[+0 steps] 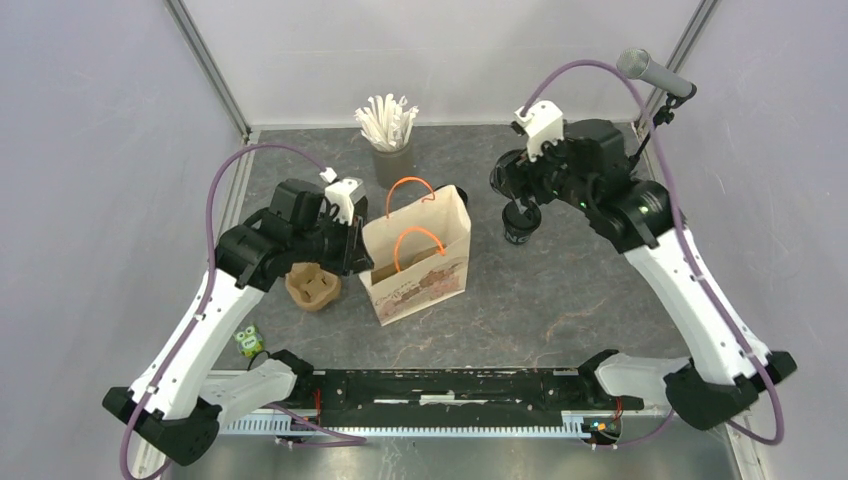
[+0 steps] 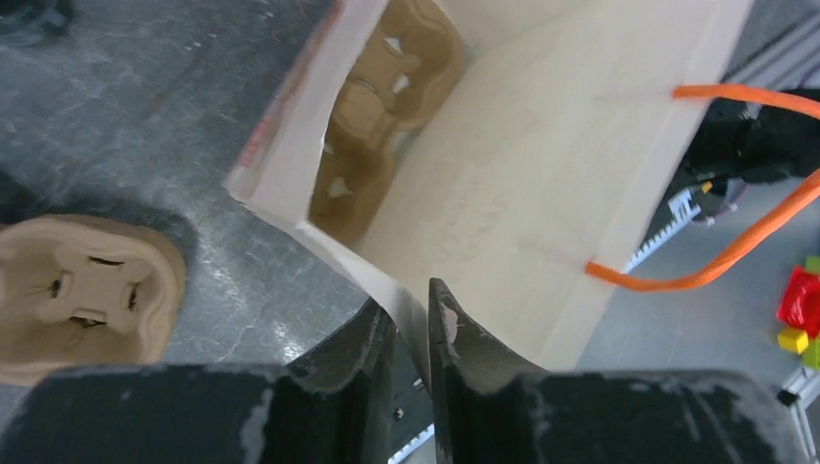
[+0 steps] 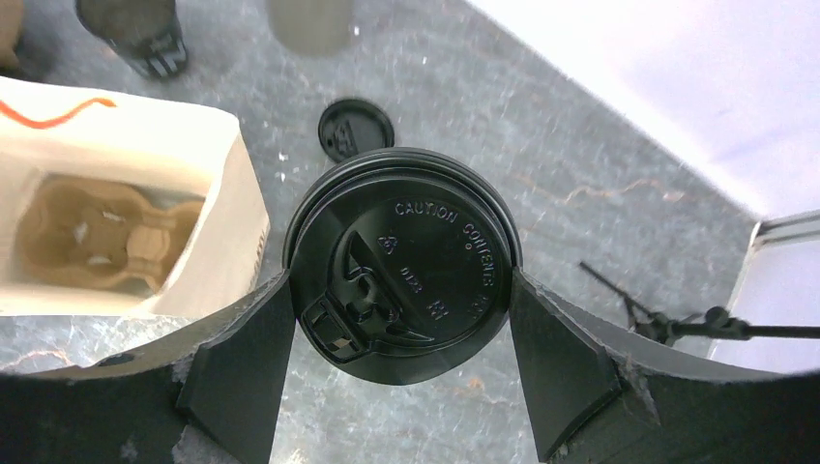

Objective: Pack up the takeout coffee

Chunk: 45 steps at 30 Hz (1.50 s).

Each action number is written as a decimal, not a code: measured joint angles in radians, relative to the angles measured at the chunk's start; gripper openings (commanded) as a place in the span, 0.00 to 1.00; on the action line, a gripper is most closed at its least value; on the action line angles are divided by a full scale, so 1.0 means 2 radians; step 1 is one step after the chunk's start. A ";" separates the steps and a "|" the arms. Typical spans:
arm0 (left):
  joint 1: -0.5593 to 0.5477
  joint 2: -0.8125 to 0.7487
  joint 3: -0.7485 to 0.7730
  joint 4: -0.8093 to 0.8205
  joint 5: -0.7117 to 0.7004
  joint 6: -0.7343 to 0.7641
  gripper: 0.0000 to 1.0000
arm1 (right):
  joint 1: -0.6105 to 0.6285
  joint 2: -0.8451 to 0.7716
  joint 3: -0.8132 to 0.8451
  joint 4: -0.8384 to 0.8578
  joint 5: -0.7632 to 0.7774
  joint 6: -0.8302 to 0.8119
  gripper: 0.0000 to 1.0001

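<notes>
The right tool (image 3: 398, 290) holds a black lidded cup (image 3: 406, 242) by its sides over the tabletop (image 3: 580, 145) beside the paper bag (image 2: 541, 145), and the left tool (image 2: 411, 302) is open a little at the bag's edge.

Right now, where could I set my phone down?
Bare table lies between the paper bag and the arms' bases, and right of the bag. Crowded: at the back, by straws and lidded cup; left, by the carrier.

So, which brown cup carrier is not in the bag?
The carrier on the table left of the paper bag; the other carrier lies inside the bag, at its bottom.
</notes>
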 measured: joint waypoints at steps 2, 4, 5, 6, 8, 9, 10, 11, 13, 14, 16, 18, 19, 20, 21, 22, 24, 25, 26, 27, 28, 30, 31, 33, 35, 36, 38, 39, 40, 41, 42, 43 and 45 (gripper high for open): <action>0.000 0.013 0.016 -0.003 -0.016 -0.008 0.35 | 0.000 -0.021 0.009 0.002 -0.005 -0.004 0.70; 0.000 0.022 0.031 -0.004 -0.035 -0.018 0.37 | 0.000 -0.036 0.015 0.006 -0.013 -0.006 0.69; 0.000 0.025 0.040 -0.006 -0.044 -0.024 0.38 | 0.000 -0.042 0.017 0.012 -0.019 -0.006 0.69; 0.000 0.027 0.046 -0.009 -0.052 -0.029 0.40 | 0.000 -0.046 0.018 0.019 -0.027 -0.006 0.69; 0.000 0.027 0.058 -0.014 -0.065 -0.036 0.42 | 0.002 -0.050 0.019 0.030 -0.041 -0.006 0.68; 0.000 0.027 0.066 -0.019 -0.073 -0.043 0.42 | 0.005 -0.050 0.019 0.039 -0.054 -0.006 0.69; 0.000 0.027 0.070 -0.024 -0.078 -0.047 0.43 | 0.008 -0.049 0.019 0.046 -0.062 -0.006 0.69; 0.000 0.027 0.074 -0.029 -0.083 -0.053 0.43 | 0.016 -0.048 0.019 0.053 -0.070 -0.006 0.69; 0.001 0.026 0.077 -0.040 -0.094 -0.064 0.44 | 0.040 -0.042 0.019 0.069 -0.083 -0.006 0.69; 0.001 0.026 0.077 -0.044 -0.099 -0.070 0.44 | 0.054 -0.039 0.019 0.076 -0.088 -0.008 0.69; 0.001 0.024 0.077 -0.055 -0.106 -0.082 0.44 | 0.083 -0.032 0.019 0.084 -0.097 -0.014 0.68; 0.001 0.022 0.077 -0.065 -0.113 -0.092 0.44 | 0.109 -0.025 0.019 0.089 -0.101 -0.020 0.69; 0.001 0.020 0.077 -0.070 -0.116 -0.097 0.44 | 0.121 -0.022 0.019 0.090 -0.100 -0.023 0.68; 0.001 0.019 0.077 -0.073 -0.118 -0.100 0.44 | 0.131 -0.021 0.019 0.091 -0.099 -0.025 0.69; 0.001 0.019 0.077 -0.076 -0.119 -0.103 0.44 | 0.137 -0.020 0.018 0.091 -0.097 -0.028 0.68; 0.001 0.019 0.077 -0.079 -0.120 -0.105 0.43 | 0.144 -0.021 0.017 0.091 -0.094 -0.032 0.69; 0.001 0.023 0.077 -0.081 -0.121 -0.107 0.42 | 0.152 -0.021 0.017 0.091 -0.088 -0.037 0.69; 0.001 0.025 0.077 -0.081 -0.121 -0.107 0.41 | 0.157 -0.021 0.017 0.090 -0.084 -0.040 0.69; 0.001 0.028 0.077 -0.081 -0.120 -0.107 0.40 | 0.161 -0.020 0.017 0.088 -0.082 -0.044 0.68; 0.001 0.032 0.077 -0.080 -0.120 -0.107 0.38 | 0.164 -0.020 0.017 0.086 -0.080 -0.046 0.68; 0.001 0.035 0.077 -0.078 -0.119 -0.107 0.37 | 0.168 -0.020 0.017 0.081 -0.077 -0.050 0.69; 0.001 0.038 0.077 -0.074 -0.118 -0.106 0.34 | 0.174 -0.019 0.017 0.071 -0.072 -0.055 0.69; 0.001 0.041 0.077 -0.073 -0.116 -0.105 0.33 | 0.176 -0.018 0.017 0.064 -0.070 -0.059 0.69; 0.001 0.046 0.078 -0.072 -0.115 -0.103 0.30 | 0.180 -0.016 0.017 0.057 -0.066 -0.064 0.68; 0.001 0.054 0.079 -0.069 -0.113 -0.103 0.27 | 0.184 -0.011 0.017 0.050 -0.063 -0.070 0.69; 0.001 0.059 0.079 -0.066 -0.111 -0.102 0.26 | 0.186 -0.007 0.017 0.045 -0.063 -0.073 0.69; 0.002 0.064 0.079 -0.059 -0.104 -0.099 0.26 | 0.189 0.002 0.020 0.033 -0.061 -0.079 0.68; 0.002 0.065 0.078 -0.055 -0.100 -0.096 0.26 | 0.190 0.006 0.023 0.027 -0.060 -0.081 0.69; 0.002 0.065 0.078 -0.047 -0.090 -0.091 0.27 | 0.194 0.015 0.031 0.015 -0.056 -0.085 0.69; 0.002 0.064 0.077 -0.037 -0.079 -0.086 0.27 | 0.198 0.023 0.037 0.007 -0.054 -0.088 0.69; 0.002 0.063 0.075 -0.028 -0.068 -0.080 0.27 | 0.204 0.029 0.042 -0.001 -0.051 -0.090 0.68; 0.002 0.061 0.072 -0.014 -0.054 -0.074 0.27 | 0.209 0.033 0.046 -0.009 -0.049 -0.093 0.68; 0.002 0.060 0.060 0.027 -0.015 -0.058 0.26 | 0.228 0.032 0.051 -0.038 -0.043 -0.097 0.68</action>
